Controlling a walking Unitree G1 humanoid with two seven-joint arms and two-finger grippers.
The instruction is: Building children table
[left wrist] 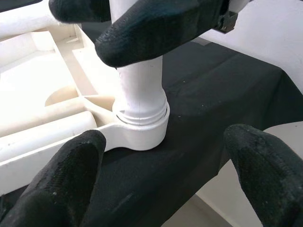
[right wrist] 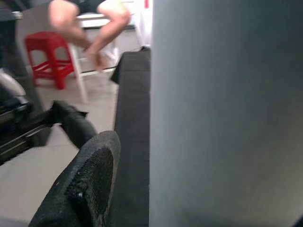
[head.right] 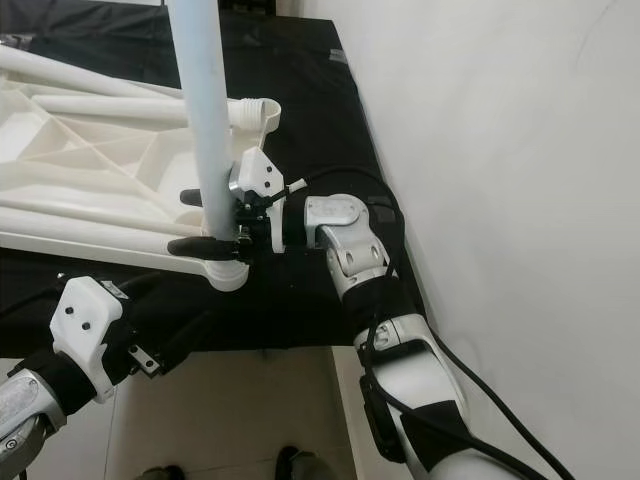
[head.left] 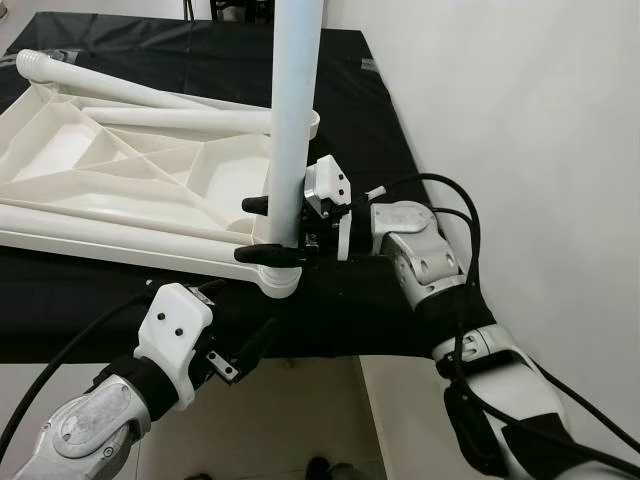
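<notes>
On black cloth [head.left: 350,300], white tabletop [head.left: 110,180]

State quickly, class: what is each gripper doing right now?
Left gripper: open, holding nothing, below the table edge.
Right gripper: open around the upright white leg.

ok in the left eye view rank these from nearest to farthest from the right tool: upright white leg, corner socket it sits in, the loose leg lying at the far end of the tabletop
1. Upright white leg: standing between the fingers of the right tool.
2. Corner socket: just below that tool, at the near corner of the upturned tabletop.
3. Loose leg: lying across the tabletop's far end, toward the robot's left.
</notes>
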